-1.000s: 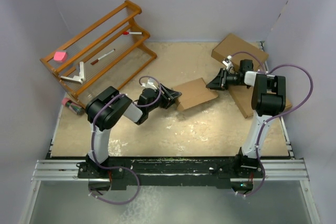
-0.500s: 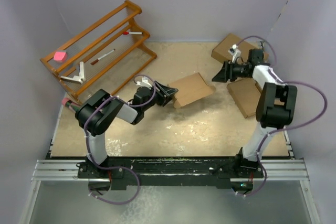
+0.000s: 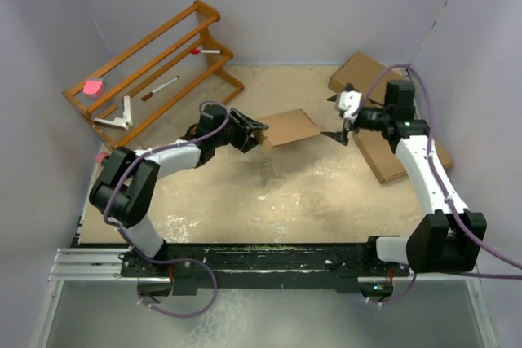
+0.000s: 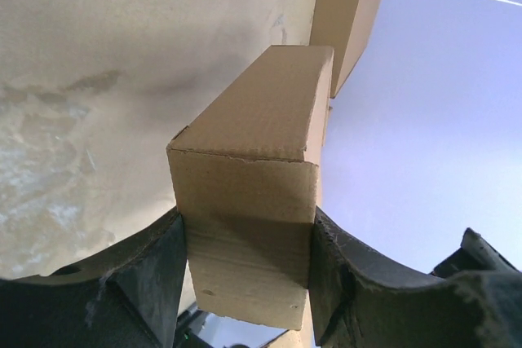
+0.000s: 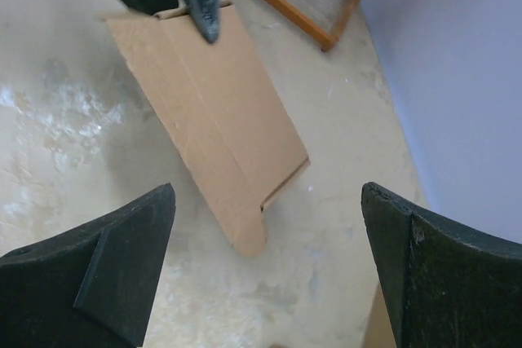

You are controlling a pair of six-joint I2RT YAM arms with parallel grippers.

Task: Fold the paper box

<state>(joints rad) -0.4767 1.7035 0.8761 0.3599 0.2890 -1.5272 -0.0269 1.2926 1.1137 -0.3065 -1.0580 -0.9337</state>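
Left gripper [image 3: 247, 131] clamped on the paper box [image 3: 290, 127] end, right gripper [image 3: 340, 125] spread wide, box just ahead of it, untouched

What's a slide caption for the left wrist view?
Left arm's black fingers clamp the folded plain brown cardboard box over the sandy tabletop.

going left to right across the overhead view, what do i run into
wooden rack → left gripper → paper box → right gripper → flat brown box
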